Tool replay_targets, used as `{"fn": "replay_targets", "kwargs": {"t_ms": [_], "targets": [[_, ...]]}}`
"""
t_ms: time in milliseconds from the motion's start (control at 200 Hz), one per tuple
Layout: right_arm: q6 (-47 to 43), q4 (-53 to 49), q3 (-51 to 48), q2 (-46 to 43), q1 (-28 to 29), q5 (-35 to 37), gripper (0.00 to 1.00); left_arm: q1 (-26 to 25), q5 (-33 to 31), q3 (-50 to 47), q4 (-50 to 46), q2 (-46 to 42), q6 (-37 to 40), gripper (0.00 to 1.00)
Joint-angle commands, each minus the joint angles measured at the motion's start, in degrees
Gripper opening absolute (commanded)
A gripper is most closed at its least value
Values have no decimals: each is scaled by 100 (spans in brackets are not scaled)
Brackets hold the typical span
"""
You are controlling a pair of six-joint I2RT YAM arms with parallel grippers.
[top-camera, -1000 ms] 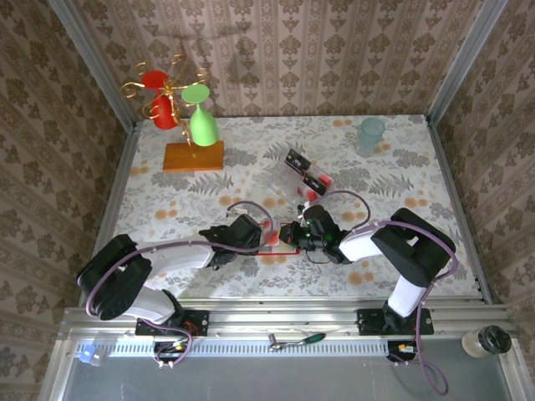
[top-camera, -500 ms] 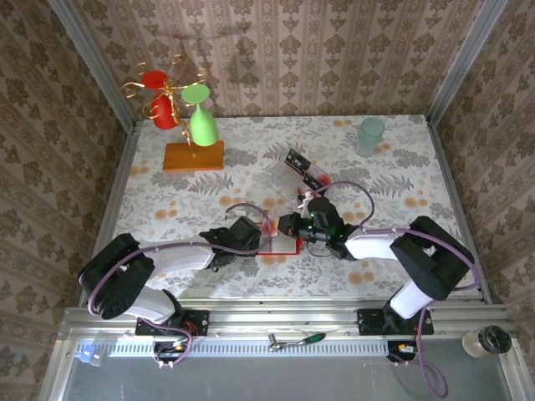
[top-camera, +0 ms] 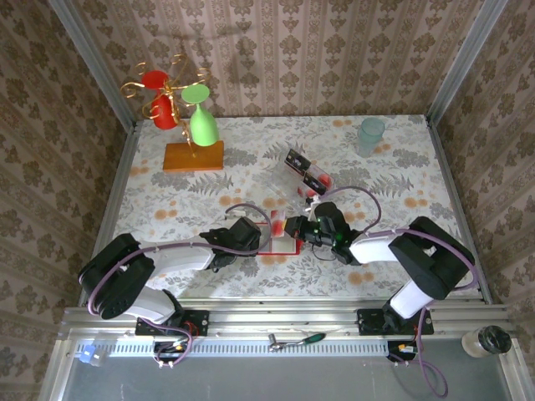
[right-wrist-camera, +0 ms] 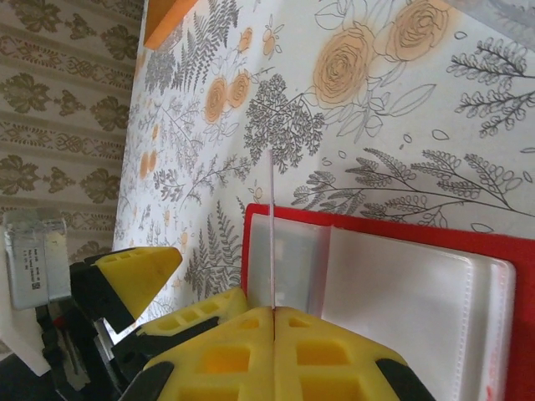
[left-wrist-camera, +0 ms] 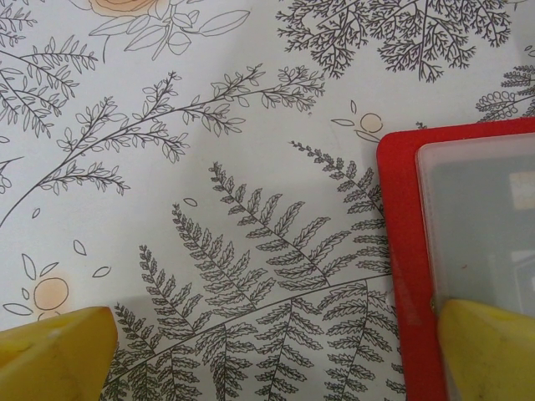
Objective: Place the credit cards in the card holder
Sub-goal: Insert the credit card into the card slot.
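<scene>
The card holder (top-camera: 276, 248) lies open on the flowered cloth, a bright red square with pale pockets (right-wrist-camera: 393, 288). My right gripper (right-wrist-camera: 274, 311) is shut on a thin whitish credit card (right-wrist-camera: 272, 238), seen edge-on and standing upright over the holder's left pocket. In the top view the right gripper (top-camera: 295, 227) sits at the holder's right side. My left gripper (left-wrist-camera: 267, 359) is open at the holder's left edge (left-wrist-camera: 401, 251); one yellow fingertip (left-wrist-camera: 489, 351) lies over the pocket, the other (left-wrist-camera: 50, 355) over bare cloth. More credit cards, two black (top-camera: 294, 159), stand in a clear tray.
The clear plastic tray (top-camera: 311, 179) stands just behind the holder. An orange-based stand (top-camera: 194, 156) with red and green glasses is at the back left, and a pale green cup (top-camera: 370, 135) at the back right. Patterned walls close in three sides.
My right gripper has risen a little over the holder with the card, and its elbow has swung right. The left arm has stayed put.
</scene>
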Motion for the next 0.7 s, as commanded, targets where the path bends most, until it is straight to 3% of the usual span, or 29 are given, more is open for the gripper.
{"fn": "replay_targets", "kwargs": {"t_ms": [0,695], "targets": [[110,561,-111,143,25,225,0,-38,-70,-104,-271,45,-32,100],[177,952,-321,453,122,492,0,-32,-70,-89,-257,54,-36,100]]}}
